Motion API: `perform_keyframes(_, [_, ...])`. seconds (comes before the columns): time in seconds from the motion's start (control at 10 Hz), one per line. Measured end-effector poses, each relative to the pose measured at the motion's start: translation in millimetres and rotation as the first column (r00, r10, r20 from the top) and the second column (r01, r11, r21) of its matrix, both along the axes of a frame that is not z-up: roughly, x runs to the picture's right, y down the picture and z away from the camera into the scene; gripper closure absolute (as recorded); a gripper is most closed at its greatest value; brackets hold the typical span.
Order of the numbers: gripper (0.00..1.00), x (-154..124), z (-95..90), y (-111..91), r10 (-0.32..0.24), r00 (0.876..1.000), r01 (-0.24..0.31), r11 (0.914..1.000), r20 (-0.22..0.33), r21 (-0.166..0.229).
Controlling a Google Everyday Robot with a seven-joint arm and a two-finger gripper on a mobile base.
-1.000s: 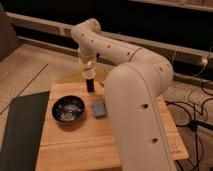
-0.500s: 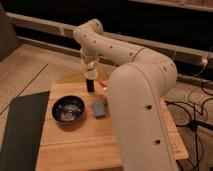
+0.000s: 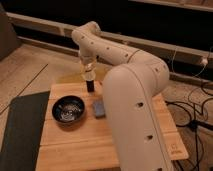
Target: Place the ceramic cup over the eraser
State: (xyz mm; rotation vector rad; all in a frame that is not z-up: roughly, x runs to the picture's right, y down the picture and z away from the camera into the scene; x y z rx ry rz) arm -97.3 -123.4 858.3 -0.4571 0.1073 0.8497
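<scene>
From where I stand, the big white robot arm (image 3: pixel 135 100) reaches from the right foreground over to the far side of the light wooden surface (image 3: pixel 75 145). Its tool (image 3: pixel 88 70) points straight down there, with its fingers together on the small, short cream-white ceramic cup (image 3: pixel 89 75). The ceramic cup hangs at the tool's tip, directly above the small black upright block of an eraser (image 3: pixel 90 86), which stands near the back edge of the surface. The gap between them is so slight that I cannot tell whether the cup's underside touches the top of the eraser. Compared with a second ago, very little has changed. The tool stays over the same spot, still clamped on the ceramic cup, the eraser has not shifted, and only the arm's bulky near link seems to have swayed a touch sideways and back. Nearer to me, the wide black patterned bowl (image 3: pixel 68 97) sits left of centre, and the flat blue-grey rectangular pad (image 3: pixel 98 108) lies just beside it on the right, both where they were. A dark mat (image 3: pixel 20 130) covers the floor to the left of the surface.
</scene>
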Motion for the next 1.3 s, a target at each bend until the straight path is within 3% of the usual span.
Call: perform_keyframes(1.3, [1.00, -9, 51.4, 29, -0.044, 0.999, 0.044, 0.9941, 0.001, -0.099])
